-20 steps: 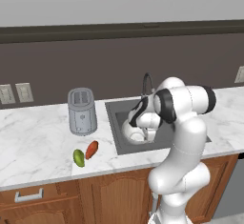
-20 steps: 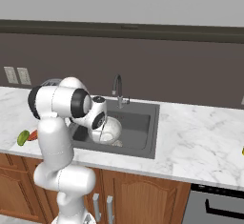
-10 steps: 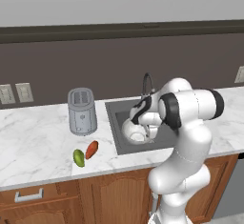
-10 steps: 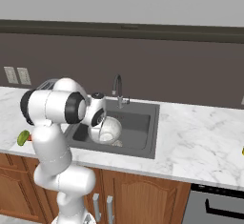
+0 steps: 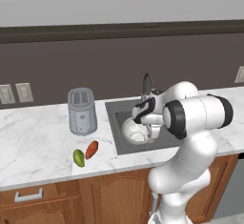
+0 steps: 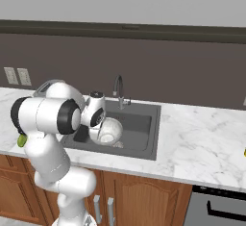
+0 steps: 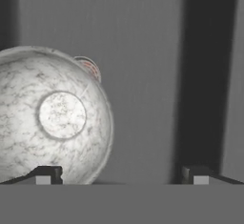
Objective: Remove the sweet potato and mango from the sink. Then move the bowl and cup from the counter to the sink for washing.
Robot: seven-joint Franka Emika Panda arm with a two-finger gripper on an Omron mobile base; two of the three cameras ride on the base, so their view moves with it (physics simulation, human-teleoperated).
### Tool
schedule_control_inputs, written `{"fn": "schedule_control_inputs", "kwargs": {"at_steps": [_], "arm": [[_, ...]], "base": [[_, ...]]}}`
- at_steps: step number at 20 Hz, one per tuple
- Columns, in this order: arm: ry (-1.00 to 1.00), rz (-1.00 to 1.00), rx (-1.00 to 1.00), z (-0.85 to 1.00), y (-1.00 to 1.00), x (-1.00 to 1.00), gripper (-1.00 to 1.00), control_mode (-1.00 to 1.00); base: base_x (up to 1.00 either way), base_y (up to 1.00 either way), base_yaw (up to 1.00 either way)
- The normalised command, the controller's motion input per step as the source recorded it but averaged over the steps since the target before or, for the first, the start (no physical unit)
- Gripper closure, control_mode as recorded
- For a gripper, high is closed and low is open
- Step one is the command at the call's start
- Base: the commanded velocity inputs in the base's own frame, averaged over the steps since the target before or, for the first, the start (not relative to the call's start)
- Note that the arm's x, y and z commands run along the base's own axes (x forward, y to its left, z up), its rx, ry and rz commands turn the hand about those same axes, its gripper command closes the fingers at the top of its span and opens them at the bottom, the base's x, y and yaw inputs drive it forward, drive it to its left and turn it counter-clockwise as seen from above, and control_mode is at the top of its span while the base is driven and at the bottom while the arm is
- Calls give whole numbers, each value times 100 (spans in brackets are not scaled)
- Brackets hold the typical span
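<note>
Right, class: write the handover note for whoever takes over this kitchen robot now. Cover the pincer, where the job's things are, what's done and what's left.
Pincer: open, holding nothing, over the sink.
Sweet potato and mango: out on the counter, in front of the toaster.
Bowl: in the sink, resting upright.
Cup: its rim peeks out behind the bowl, apparently in the sink too; I can't tell how it sits.
Done: both produce items removed, bowl placed.
Left: confirm the cup, then pull the arm away.

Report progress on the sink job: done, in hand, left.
Done: the sweet potato and mango lie on the counter beside the toaster, out of the sink. In hand: the bowl sits in the basin; the pincer stands open next to it, gripping nothing. Left: nothing more to move; the cup is in the sink too, partly hidden by the bowl.
</note>
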Motion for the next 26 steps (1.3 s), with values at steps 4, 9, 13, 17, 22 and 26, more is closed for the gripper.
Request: {"fn": "schedule_control_inputs", "kwargs": {"at_steps": [4, 9, 13, 17, 22, 26], "arm": [[4, -2, 0, 19, 0, -19, -100, -100], [1, -1, 0, 23, 0, -18, -100, -100], [2, 0, 0, 22, 0, -21, -100, -100], [9, 0, 0, 12, 0, -25, -100, -100], [7, 4, -2, 11, -9, -33, -100, -100], [1, 9, -8, 21, -16, -37, -100, -100]], "base": [[0, 0, 0], [0, 0, 0], [0, 0, 0], [0, 0, 0], [0, 0, 0], [0, 0, 0]]}}
